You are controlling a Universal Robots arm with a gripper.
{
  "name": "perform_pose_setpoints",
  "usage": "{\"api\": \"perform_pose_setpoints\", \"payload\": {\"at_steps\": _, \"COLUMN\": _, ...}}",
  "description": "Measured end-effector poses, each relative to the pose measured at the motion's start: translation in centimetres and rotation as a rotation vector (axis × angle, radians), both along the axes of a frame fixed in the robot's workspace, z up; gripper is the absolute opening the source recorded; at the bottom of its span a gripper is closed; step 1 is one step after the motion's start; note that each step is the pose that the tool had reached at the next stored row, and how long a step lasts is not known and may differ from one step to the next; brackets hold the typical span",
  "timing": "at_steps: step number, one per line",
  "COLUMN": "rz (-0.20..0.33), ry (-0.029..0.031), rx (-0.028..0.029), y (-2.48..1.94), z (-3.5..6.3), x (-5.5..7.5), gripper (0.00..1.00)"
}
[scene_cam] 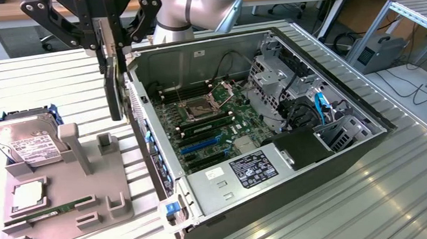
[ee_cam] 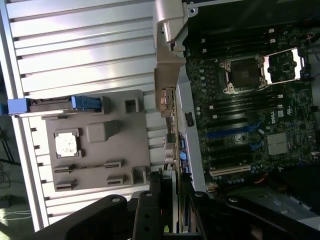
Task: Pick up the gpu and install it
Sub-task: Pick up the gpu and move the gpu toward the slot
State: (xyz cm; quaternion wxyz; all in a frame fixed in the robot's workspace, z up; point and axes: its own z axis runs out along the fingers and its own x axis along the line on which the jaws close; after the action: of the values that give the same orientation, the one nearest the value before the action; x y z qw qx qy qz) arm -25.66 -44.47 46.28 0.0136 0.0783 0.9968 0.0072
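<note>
Black pincer (scene_cam: pixel 113 45) pinches the gpu (scene_cam: pixel 114 91) edge-on, held upright in the air just beside the open case (scene_cam: pixel 171 64) wall. Risk: silver bracket (ee_cam: pixel 170 65) snags that wall's rim, or card skews in grip and misses the motherboard (scene_cam: pixel 207 128) slot.

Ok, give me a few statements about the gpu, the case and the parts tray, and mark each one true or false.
1. The gripper holds the gpu edge-on in the air. True.
2. The gpu sits in a slot on the motherboard. False: it hangs in the gripper by the case's side wall.
3. The computer case has its side panel on. False: it is open and the board shows.
4. The hard drive lies by the gray tray, on the exterior view's left. True.
</note>
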Motion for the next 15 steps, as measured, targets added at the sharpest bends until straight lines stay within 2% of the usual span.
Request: {"api": "perform_pose_setpoints", "payload": {"at_steps": 15, "rz": 0.0, "ry": 0.0, "rx": 0.0, "y": 0.0, "z": 0.0, "x": 1.5, "gripper": 0.27}}
